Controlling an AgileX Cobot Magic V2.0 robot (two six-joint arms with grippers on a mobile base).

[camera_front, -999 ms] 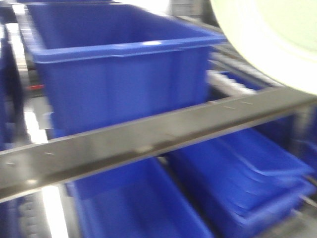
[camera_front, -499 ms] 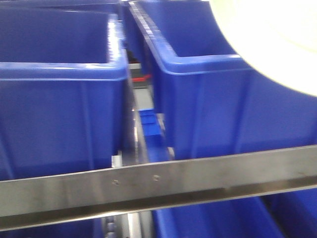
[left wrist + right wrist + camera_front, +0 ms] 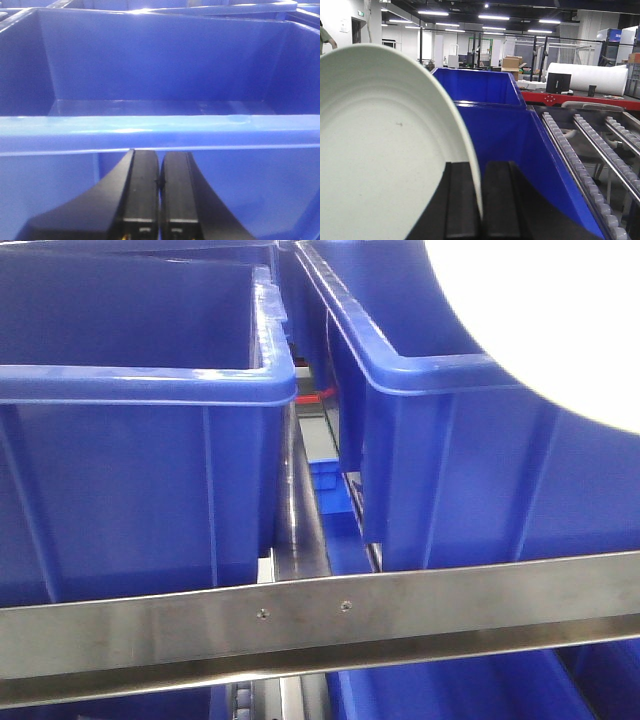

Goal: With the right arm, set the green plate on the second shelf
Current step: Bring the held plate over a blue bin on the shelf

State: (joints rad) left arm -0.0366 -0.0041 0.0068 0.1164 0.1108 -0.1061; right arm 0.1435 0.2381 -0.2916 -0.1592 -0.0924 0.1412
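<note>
The green plate (image 3: pixel 380 150) stands on edge in the right wrist view, its rim clamped between the black fingers of my right gripper (image 3: pixel 481 200), which is shut on it. Seen from the front, that plate (image 3: pixel 560 320) is a pale, washed-out disc at the top right, above the right blue bin (image 3: pixel 450 440). The second shelf shows as a brushed steel front rail (image 3: pixel 320 620) with two small screws. My left gripper (image 3: pixel 159 185) is shut with nothing in it, right in front of a blue bin wall (image 3: pixel 160 130).
Two large blue bins (image 3: pixel 140 420) sit side by side on the shelf with a narrow gap between them. More blue bins lie below the rail. Roller conveyor tracks (image 3: pixel 590 150) run to the right of the bin in the right wrist view.
The front view has swung and levelled: the rail now runs nearly horizontal with both bins square ahead. The plate stays at the top right.
</note>
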